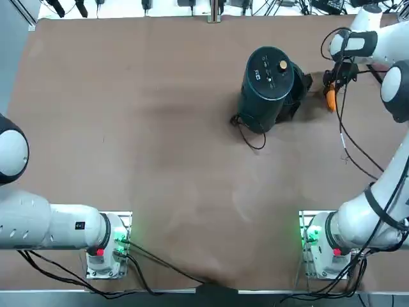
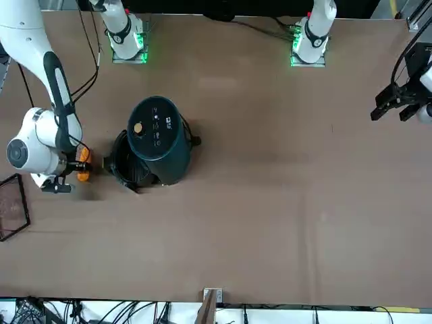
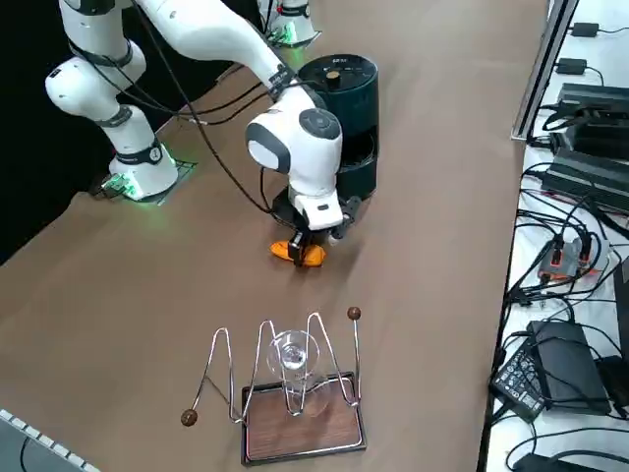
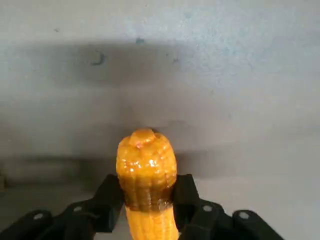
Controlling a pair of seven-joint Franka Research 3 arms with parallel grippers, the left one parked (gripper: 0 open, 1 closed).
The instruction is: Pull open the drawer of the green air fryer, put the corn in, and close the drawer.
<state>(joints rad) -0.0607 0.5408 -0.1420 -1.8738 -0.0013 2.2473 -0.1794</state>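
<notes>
Gripping the corn (image 1: 331,100) beside an open drawer (image 1: 294,96)

Top view: the right gripper (image 1: 330,89) is at the corn, on the drawer side of the green air fryer (image 1: 263,80), apart from it; the drawer stands pulled out, so loading looks like the next step.

Front view: the orange cob shows beneath the wrist, near the drawer; whether it touches the surface (image 2: 270,223) I cannot tell.

Right side view: the cob lies roughly level under the right gripper, one end poking out; the wire rack (image 3: 303,423) is well apart from it.

Right wrist view: the jaws are clenched on the corn, one pad against each flank; the rounded tip sticks out beyond them. It looks light and stiff, probably moulded; its glossy, kernelled skin may be slick, and its round section could roll or pivot; the middle of the barrel, squarely across its length, seems the best hold; modest pressure should do, with the free end kept clear of the drawer's rim.
</notes>
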